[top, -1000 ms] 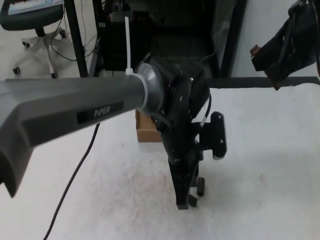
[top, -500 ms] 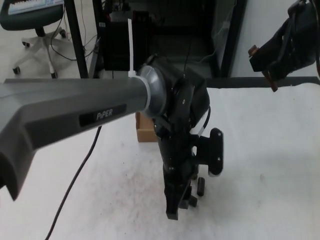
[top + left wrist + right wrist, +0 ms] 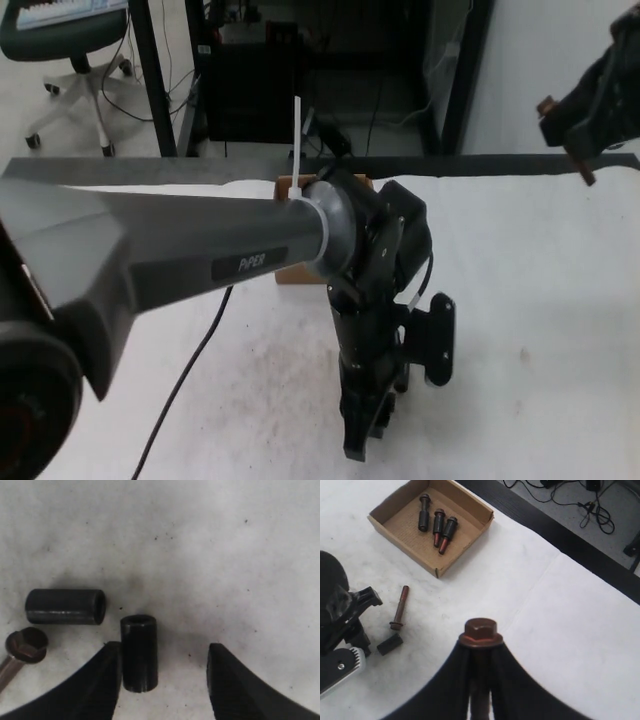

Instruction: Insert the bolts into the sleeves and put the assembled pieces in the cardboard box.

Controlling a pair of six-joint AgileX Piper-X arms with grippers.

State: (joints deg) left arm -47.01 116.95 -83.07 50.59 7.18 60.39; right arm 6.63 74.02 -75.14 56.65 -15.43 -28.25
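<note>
Bench [image 3: 570, 630]: L pincer [image 3: 164, 650] open round sleeve [image 3: 139, 652]; R pincer [image 3: 481, 647] grips bolt [image 3: 480, 630], shank partly hidden.

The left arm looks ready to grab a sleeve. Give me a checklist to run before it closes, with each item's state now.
1. Left gripper open: ok, fingers apart.
2. Sleeve between its fingers: ok, though it lies close to one finger, not centred.
3. Second sleeve and loose bolt outside the fingers: ok.
4. Right gripper shut on its bolt: ok, head showing above the fingers.
5. Room in the cardboard box: ok, three assembled pieces lie together, bare floor beside them.
6. Sleeve bore free of dirt: cannot tell.
</note>
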